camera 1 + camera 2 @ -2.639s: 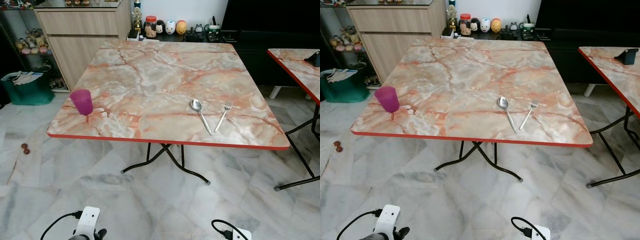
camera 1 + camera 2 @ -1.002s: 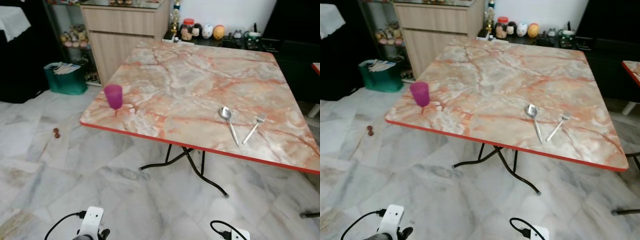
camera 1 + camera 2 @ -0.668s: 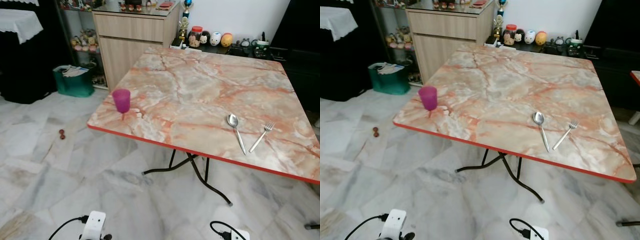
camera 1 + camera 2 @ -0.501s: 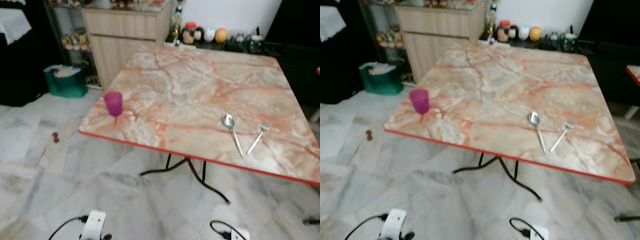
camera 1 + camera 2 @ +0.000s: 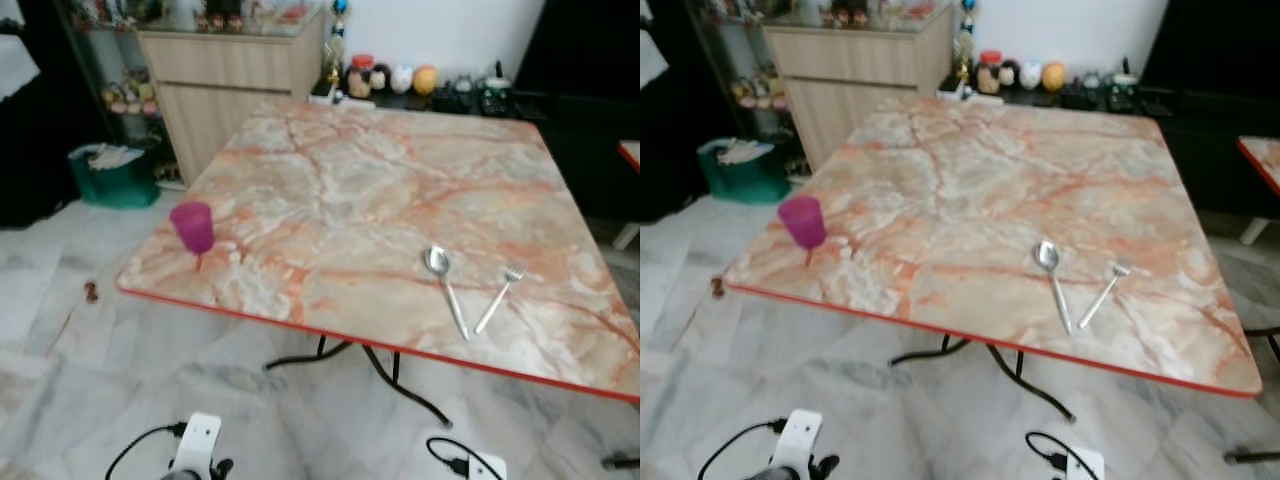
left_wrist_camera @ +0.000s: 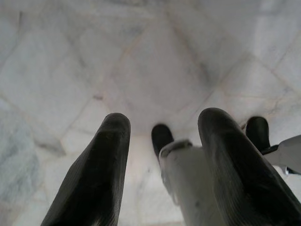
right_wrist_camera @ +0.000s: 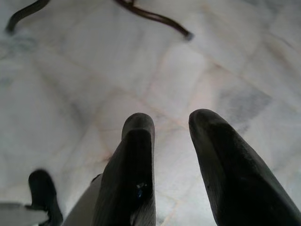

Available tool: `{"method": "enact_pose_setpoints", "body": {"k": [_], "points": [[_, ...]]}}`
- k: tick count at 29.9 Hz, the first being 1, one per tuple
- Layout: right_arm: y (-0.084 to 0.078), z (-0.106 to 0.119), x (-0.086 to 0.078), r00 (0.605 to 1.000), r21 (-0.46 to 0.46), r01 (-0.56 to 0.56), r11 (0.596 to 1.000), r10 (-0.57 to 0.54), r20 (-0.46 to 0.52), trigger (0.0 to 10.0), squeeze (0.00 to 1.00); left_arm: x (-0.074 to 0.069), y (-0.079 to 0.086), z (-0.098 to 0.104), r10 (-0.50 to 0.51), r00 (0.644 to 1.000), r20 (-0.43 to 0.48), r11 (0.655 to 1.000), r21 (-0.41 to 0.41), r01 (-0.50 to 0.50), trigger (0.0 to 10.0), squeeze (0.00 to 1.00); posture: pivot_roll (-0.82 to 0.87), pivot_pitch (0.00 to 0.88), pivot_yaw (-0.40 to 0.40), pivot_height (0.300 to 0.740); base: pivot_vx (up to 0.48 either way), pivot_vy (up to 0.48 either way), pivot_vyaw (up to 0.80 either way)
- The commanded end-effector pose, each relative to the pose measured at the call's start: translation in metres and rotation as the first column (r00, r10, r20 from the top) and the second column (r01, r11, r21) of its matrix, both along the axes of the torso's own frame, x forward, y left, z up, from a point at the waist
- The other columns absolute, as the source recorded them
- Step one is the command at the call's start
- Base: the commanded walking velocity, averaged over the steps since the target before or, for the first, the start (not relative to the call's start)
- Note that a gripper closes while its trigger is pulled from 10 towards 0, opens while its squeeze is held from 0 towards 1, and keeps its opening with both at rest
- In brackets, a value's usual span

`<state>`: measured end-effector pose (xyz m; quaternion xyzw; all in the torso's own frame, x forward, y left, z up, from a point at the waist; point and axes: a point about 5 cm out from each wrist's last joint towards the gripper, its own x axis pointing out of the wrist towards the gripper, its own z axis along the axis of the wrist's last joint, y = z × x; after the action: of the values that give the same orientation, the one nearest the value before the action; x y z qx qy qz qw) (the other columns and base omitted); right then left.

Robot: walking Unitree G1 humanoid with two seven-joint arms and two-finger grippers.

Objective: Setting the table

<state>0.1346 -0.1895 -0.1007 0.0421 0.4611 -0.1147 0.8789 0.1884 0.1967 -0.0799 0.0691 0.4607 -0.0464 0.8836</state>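
Note:
A marble-patterned table (image 5: 380, 180) with a red rim stands ahead of me. Near its left front corner a purple cup (image 5: 192, 226) stands upright. A spoon (image 5: 445, 285) and a fork (image 5: 500, 295) lie side by side toward the right front, slightly apart. Both arms hang low, well short of the table, with their white wrists at the lower edge of the eye views. My left gripper (image 6: 163, 123) is open over the floor tiles with nothing between its fingers. My right gripper (image 7: 171, 120) is also open and holds nothing, above pale tiles.
Black folding legs (image 5: 400, 385) cross under the table. A wooden cabinet (image 5: 235, 75) and a green bin (image 5: 110, 175) stand at the back left. Jars and figurines (image 5: 400, 78) line a dark low unit behind. A second table's corner (image 5: 630, 152) shows at right. A small brown object (image 5: 91, 291) lies on the floor.
The whole picture has shifted and blurred as the camera moved. The cup, spoon and fork keep their places on the table. Both arms still hang low.

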Motion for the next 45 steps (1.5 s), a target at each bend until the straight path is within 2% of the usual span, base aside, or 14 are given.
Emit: {"method": "enact_pose_setpoints", "body": {"k": [1, 4, 6, 16, 39, 45], "points": [[-0.002, -0.001, -0.003, 1.000, -0.007, -0.007, 1.000, 0.007, -0.008, 10.0, 0.00, -0.001, 0.003, 0.000, -0.004, 1.000, -0.008, 1.000, 0.013, 0.004, 10.0, 0.00, 0.05, 0.000, -0.030, 0.740, 0.000, 0.000, 0.00], [-0.003, 0.000, -0.001, 1.000, -0.016, -0.031, 0.999, 0.031, -0.003, 10.0, 0.00, -0.002, 0.003, -0.001, -0.003, 1.000, -0.009, 1.000, 0.012, 0.003, 10.0, 0.00, 0.04, 0.000, -0.031, 0.740, 0.000, 0.000, 0.00], [-0.003, 0.001, 0.001, 0.996, -0.048, -0.092, 0.995, 0.092, -0.001, 10.0, 0.00, -0.002, 0.002, -0.001, -0.003, 1.000, -0.010, 1.000, 0.014, 0.003, 10.0, 0.00, 0.04, 0.000, -0.038, 0.740, 0.000, 0.000, 0.00], [-0.004, 0.006, 0.006, 0.989, -0.066, -0.127, 0.990, 0.132, 0.070, 10.0, 0.00, -0.003, 0.001, -0.001, 0.005, 1.000, -0.011, 1.000, 0.009, -0.005, 10.0, 0.00, 0.03, 0.000, -0.046, 0.740, 0.000, 0.000, 0.00], [-0.002, 0.008, 0.006, 0.984, -0.052, -0.118, 0.992, 0.123, 0.129, 10.0, 0.00, -0.007, 0.005, -0.003, -0.007, 1.000, -0.021, 1.000, 0.013, 0.007, 10.0, 0.00, 0.01, 0.000, -0.045, 0.740, 0.000, 0.000, 0.00], [-0.002, 0.011, 0.009, 0.974, -0.087, -0.129, 0.988, 0.143, 0.174, 10.0, 0.00, -0.008, 0.006, -0.003, -0.010, 1.000, -0.022, 1.000, 0.016, 0.010, 10.0, 0.00, 0.01, 0.000, -0.040, 0.740, 0.000, 0.000, 0.00]]}}
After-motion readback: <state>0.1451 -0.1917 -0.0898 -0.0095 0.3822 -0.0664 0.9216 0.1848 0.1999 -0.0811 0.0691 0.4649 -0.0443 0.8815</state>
